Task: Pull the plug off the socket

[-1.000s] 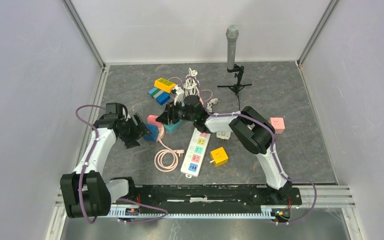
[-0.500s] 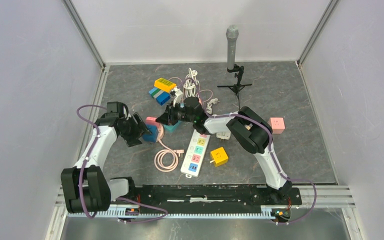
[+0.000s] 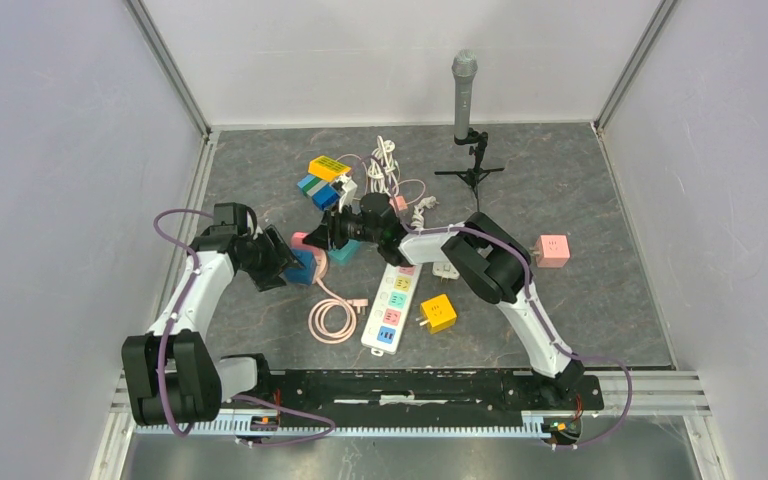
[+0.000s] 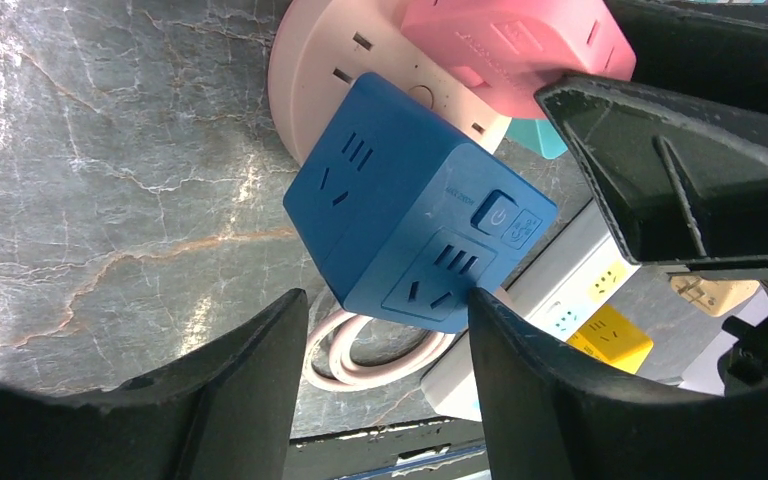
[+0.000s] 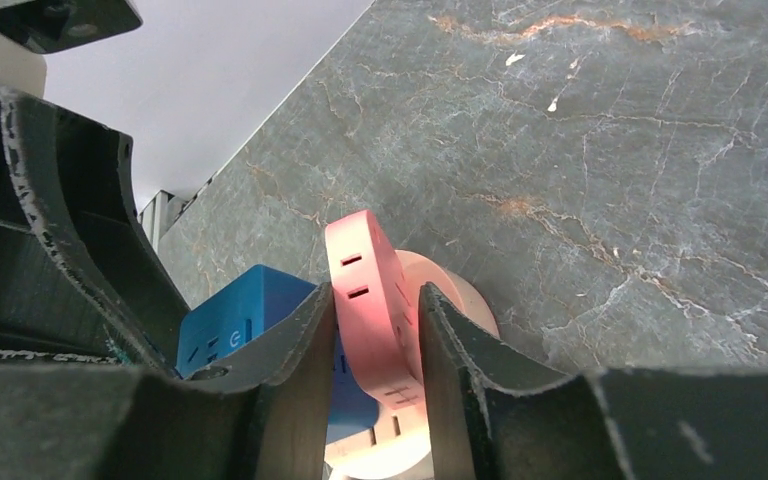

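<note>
The right gripper [image 5: 375,300] clamps the pink plug [image 5: 358,268] seated on the round socket [image 4: 315,70], while the left gripper [image 4: 390,305], jaws apart, straddles the blue cube [image 4: 400,200] seated on that socket, likely to brace.

My left arm [image 3: 192,295] reached forward from its base at the near left, bent at the elbow, forearm turned inward to the right. The left hand [image 4: 385,315] was held low with its fingers [image 4: 250,380] parted wide. My right arm [image 3: 525,310] rose from the near right, folded sharply at the elbow, and stretched leftward across the middle. The right hand [image 5: 375,305] faced the left hand at close range, both fingers pressed against the sides of the pink plug [image 5: 360,285].
</note>
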Robot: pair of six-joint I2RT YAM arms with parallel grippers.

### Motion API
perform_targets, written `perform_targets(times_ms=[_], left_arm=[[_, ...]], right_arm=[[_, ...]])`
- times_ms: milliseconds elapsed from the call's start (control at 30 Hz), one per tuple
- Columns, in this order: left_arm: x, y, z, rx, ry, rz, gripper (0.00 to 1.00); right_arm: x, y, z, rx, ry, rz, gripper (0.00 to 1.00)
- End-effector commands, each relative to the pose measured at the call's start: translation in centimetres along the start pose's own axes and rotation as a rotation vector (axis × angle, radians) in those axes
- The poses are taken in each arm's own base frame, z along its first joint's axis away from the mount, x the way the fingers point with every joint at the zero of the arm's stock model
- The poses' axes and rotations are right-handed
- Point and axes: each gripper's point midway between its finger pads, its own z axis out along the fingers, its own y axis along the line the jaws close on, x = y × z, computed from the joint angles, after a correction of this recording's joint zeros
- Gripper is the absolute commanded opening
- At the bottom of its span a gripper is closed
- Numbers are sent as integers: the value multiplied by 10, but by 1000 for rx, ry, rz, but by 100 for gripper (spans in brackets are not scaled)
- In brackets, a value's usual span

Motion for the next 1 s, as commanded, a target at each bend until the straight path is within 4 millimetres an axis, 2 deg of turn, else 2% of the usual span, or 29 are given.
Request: perform_targets(times_ms=[0,133,200,233,400,567,733,967], left_arm=[[4,20,9,-87,13,-13,65],[4,21,10,-93,18,-15,64],[4,21,11,-96,17,-16,64],[4,22,11,-100,17,-17,63],[6,32,16,-142,20,-35,61],[13,42,28,-177,46,-63,59],[14,45,35,-184,65,-71,57],[19,47,41,-204,99,-68,58]], right_arm=[[-10,11,9,-60,-28,-14,36],[-14,15,3,-72,-49,-54,14],[-22,20,-3,-76,-82,-77,2],[-26,24,-6,-82,-101,-90,0],[-50,40,-16,-114,-167,-108,0],[-66,51,-21,-195,-226,5,0],[-52,48,-23,-219,-224,105,0],[-25,50,-22,-159,-151,40,0]])
